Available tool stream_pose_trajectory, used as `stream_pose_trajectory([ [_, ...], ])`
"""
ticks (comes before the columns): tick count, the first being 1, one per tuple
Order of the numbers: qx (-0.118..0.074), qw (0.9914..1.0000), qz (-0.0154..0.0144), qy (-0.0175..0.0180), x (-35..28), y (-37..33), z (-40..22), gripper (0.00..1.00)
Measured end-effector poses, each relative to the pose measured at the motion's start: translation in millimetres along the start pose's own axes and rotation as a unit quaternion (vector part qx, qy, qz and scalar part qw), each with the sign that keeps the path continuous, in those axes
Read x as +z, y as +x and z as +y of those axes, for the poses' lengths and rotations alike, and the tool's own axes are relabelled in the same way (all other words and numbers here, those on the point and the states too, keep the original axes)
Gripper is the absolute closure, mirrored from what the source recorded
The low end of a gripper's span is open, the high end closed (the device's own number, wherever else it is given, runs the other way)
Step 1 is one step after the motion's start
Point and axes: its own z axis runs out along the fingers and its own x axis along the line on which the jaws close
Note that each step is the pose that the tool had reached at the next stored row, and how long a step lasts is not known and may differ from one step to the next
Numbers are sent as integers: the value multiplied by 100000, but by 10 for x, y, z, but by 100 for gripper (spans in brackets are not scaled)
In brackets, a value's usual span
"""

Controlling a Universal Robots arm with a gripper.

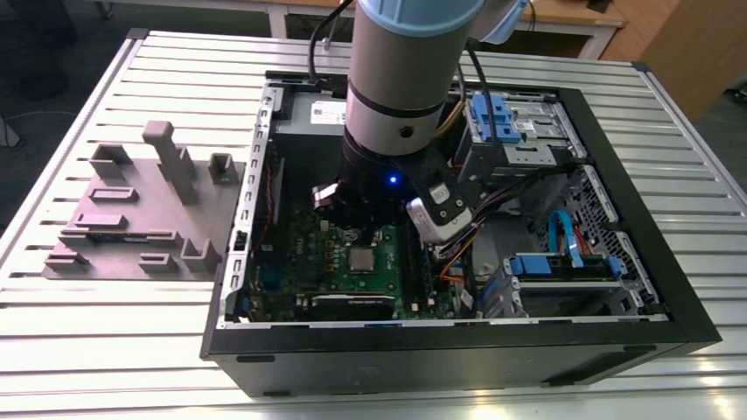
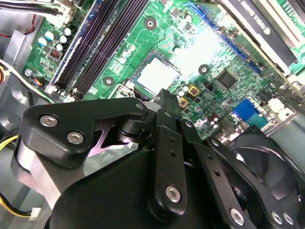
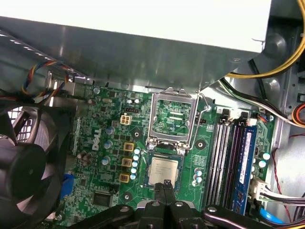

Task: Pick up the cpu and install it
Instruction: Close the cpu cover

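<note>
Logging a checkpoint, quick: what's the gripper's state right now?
Gripper: shut, holding nothing; the cpu is not in its grasp.

The cpu point(image 3: 163, 171) lies on the motherboard point(image 3: 109, 162) inside the case point(image 1: 467, 350), just beside the socket frame point(image 3: 152, 117).

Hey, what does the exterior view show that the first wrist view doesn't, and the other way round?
Exterior view: the whole black computer case on the slatted table, a grey fixture block to the exterior view's left of it, and the arm reaching down inside. First wrist view: the socket frame hinged open and a black fan. Shared: the green motherboard with the cpu lying flat on it, right by the hand.
</note>
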Motion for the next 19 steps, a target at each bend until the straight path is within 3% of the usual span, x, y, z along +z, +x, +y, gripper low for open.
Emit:
stream_pose_trajectory([
  [13,-170,100000,2,6,0,0,0,89],
  [19,-1699,99986,19,73,1,0,0,89],
])
